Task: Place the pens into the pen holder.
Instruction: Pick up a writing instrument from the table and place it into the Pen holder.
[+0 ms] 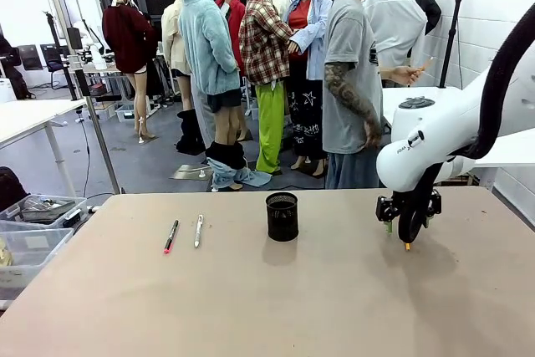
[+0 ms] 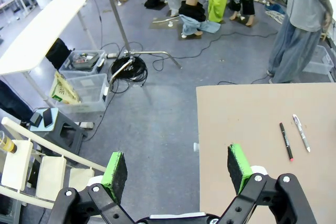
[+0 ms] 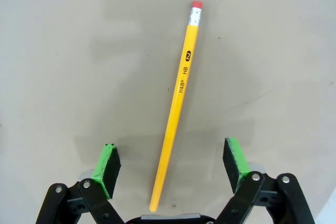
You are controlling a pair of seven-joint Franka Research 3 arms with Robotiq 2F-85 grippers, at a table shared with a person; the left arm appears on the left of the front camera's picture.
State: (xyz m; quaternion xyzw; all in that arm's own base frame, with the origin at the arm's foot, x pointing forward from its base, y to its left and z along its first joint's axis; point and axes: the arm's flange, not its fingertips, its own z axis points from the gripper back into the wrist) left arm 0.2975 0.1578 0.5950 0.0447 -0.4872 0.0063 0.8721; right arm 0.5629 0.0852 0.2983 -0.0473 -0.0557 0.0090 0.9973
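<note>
The pencil (image 3: pixel 181 85) I see has glossy yellow lacquer, a ribbed metal ferrule and a matt pink rubber end, and it lies on a table (image 3: pixel 63 51) of smooth, matt beige board. The pads (image 3: pixel 108 163) of my right gripper (image 3: pixel 170 153) look like rough green rubber on matt black plastic links. The pen holder (image 1: pixel 282 216) is black wire mesh, and my arm's shell (image 1: pixel 435 135) is glossy white plastic.

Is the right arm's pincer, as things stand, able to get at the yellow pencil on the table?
Probably yes: the right pincer stands open over the yellow pencil, which lies bare on the table between its green pads.
</note>
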